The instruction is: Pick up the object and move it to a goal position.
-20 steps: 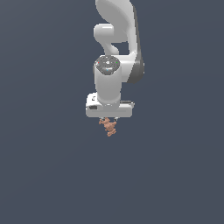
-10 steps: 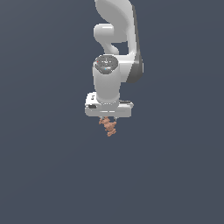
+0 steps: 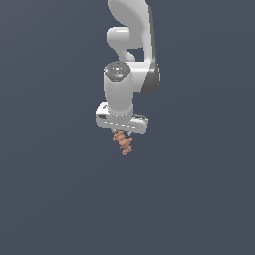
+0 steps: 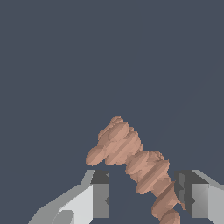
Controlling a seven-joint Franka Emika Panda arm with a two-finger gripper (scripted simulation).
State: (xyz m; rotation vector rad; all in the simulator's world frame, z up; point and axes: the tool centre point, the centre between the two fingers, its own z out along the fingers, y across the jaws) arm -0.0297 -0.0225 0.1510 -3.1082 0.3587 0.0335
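The gripper (image 3: 122,133) points down, jaws open around the object (image 3: 123,143), which sits tilted between them.

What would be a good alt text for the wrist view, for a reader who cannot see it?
A bumpy, ridged, screw-like orange-brown object slants between the two grey-and-white fingers of the robot's tool. It leans against one finger and juts out beyond their tips. Behind it is only a plain dark blue-grey background.
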